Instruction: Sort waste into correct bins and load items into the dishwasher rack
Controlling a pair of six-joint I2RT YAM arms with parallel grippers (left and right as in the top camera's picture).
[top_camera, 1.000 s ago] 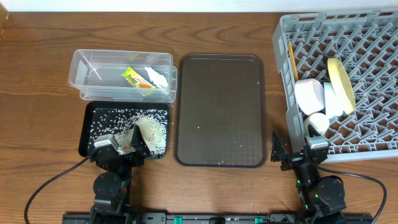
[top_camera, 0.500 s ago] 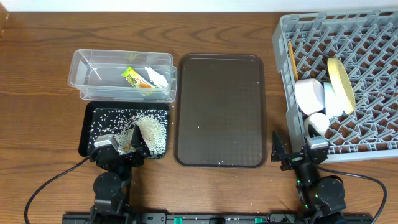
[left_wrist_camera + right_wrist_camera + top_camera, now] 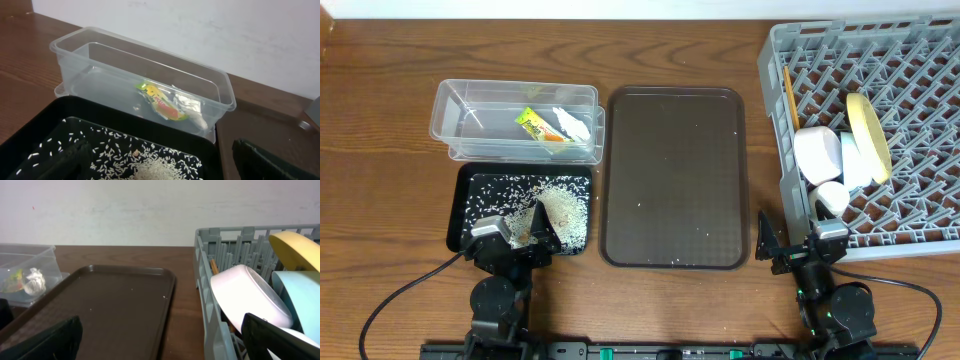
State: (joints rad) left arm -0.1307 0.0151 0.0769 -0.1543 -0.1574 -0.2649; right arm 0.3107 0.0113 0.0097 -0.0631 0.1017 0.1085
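Note:
The clear tub (image 3: 455, 100) holds the green-and-orange wrapper (image 3: 532, 123) and the crumpled white scrap (image 3: 574, 124); both also show in the left wrist view (image 3: 159, 98). The black tray (image 3: 465, 225) holds loose rice (image 3: 560, 205). The grey rack (image 3: 910, 80) holds the yellow plate (image 3: 870, 130), blue bowl (image 3: 853, 160), white bowl (image 3: 816, 150), white cup (image 3: 830, 196) and chopsticks (image 3: 787, 95). My left gripper (image 3: 515, 238) is open and empty over the black tray's near edge. My right gripper (image 3: 798, 248) is open and empty by the rack's front left corner.
A dark brown serving tray (image 3: 675, 175) lies between the bins and the rack, with a few specks on it. It also shows in the right wrist view (image 3: 115, 305). A white wall runs along the table's far edge.

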